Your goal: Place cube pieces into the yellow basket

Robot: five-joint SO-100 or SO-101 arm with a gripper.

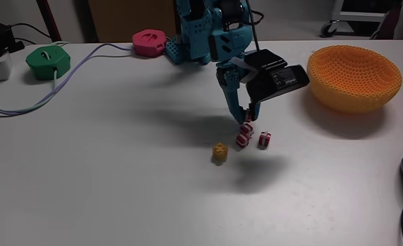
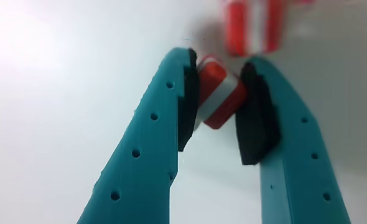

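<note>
Gripper [image 2: 219,99] clamped on striped cube [image 2: 218,92]; second striped cube [image 2: 253,26] just beyond fingertips; yellow cube [image 1: 220,153] near, lower left in fixed view; basket [image 1: 354,77] well apart, right.

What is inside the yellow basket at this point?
In the fixed view, the yellow basket shows only its bumpy inner wall; no cube is visible in it. The near rim hides its floor, so that part cannot be checked.
</note>
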